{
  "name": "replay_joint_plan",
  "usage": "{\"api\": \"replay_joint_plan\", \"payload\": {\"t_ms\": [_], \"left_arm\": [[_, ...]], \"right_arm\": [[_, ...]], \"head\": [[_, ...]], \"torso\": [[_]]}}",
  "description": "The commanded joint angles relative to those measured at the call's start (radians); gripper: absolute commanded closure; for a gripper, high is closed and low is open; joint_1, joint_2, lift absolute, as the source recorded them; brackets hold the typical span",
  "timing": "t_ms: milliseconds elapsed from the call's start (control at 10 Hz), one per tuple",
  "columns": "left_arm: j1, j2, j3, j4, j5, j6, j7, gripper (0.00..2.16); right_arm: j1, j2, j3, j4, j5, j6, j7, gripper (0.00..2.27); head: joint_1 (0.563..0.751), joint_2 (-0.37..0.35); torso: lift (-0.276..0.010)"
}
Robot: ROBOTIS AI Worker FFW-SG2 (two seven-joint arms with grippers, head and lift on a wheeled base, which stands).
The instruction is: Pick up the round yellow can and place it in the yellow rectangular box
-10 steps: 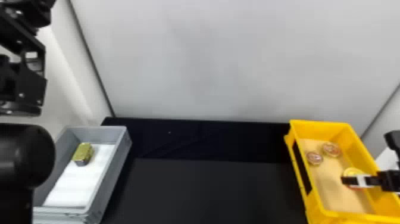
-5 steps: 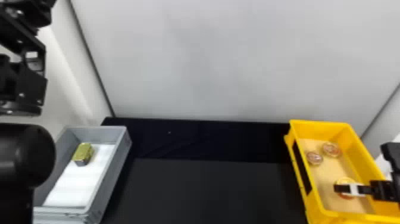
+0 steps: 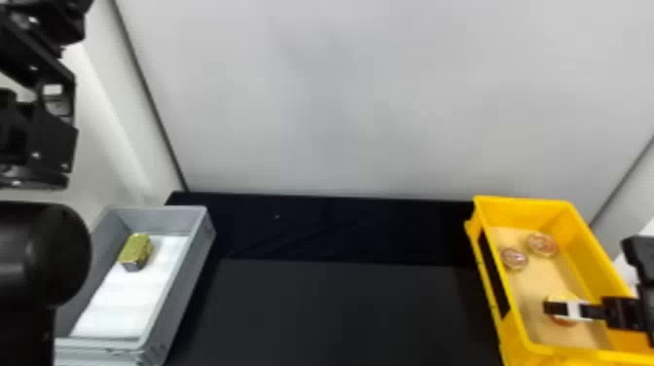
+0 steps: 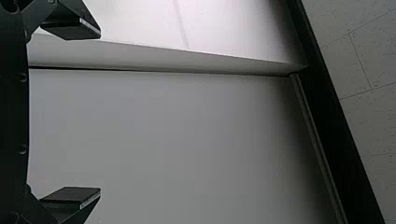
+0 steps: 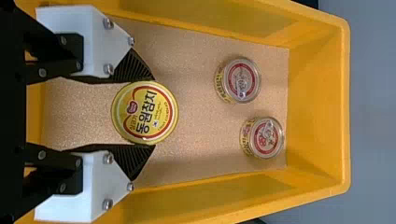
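The right gripper (image 5: 154, 113) is narrowed on the round yellow metal can (image 5: 140, 112): its two black ribbed fingertips lie against the opposite sides of the rim. The printed lid faces the wrist camera. The can is already inside the yellow rectangular plastic box (image 5: 346, 112), in its part near to the robot, above or on the brown floor; I cannot tell if its bottom touches there.

In the head view, gripper and can have moved together toward the robot and a little to the left during the last second. Most of this shift came in the first half; since then they are almost in the same place. For the task, I judge that the carrying is nearly finished and what remains is to set down and let go. The fingers should open evenly, otherwise the can may be dragged or tilted.

Farther in the box stand one small round can with a red-ringed lid (image 5: 240, 80) and a second similar can (image 5: 266, 137), both apart from the yellow one. The left gripper (image 4: 99, 112) is empty and wide, raised at the left side. Below it, a grey plastic box (image 3: 181, 292) contains a gold-coloured block-shaped tin (image 3: 135, 250).
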Motion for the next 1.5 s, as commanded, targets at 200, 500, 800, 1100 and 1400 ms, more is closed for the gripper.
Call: {"api": "replay_joint_plan", "payload": {"t_ms": [200, 500, 800, 1100, 1400], "left_arm": [[0.0, -0.002, 0.0, 0.0, 0.0, 0.002, 0.0, 0.1], [0.0, -0.002, 0.0, 0.0, 0.0, 0.003, 0.0, 0.1], [0.003, -0.003, 0.002, 0.0, 0.0, 0.005, 0.0, 0.1], [0.005, -0.003, 0.005, 0.0, 0.0, 0.006, 0.0, 0.1], [0.011, -0.002, 0.011, 0.0, 0.0, 0.006, -0.001, 0.1]], "right_arm": [[-0.005, -0.006, 0.003, -0.006, -0.028, 0.014, -0.007, 0.06], [-0.005, -0.006, 0.0, -0.02, -0.028, 0.01, -0.009, 0.05], [0.03, -0.002, 0.011, -0.166, -0.033, 0.041, -0.033, 0.07], [0.038, 0.006, 0.051, -0.554, -0.06, 0.169, -0.122, 0.07], [-0.021, 0.005, 0.115, -0.893, -0.393, 0.151, -0.563, 0.11]], "head": [[0.663, 0.054], [0.663, 0.054], [0.663, 0.054], [0.663, 0.054], [0.663, 0.054]], "torso": [[-0.002], [-0.002], [-0.002], [-0.002], [-0.002]]}}
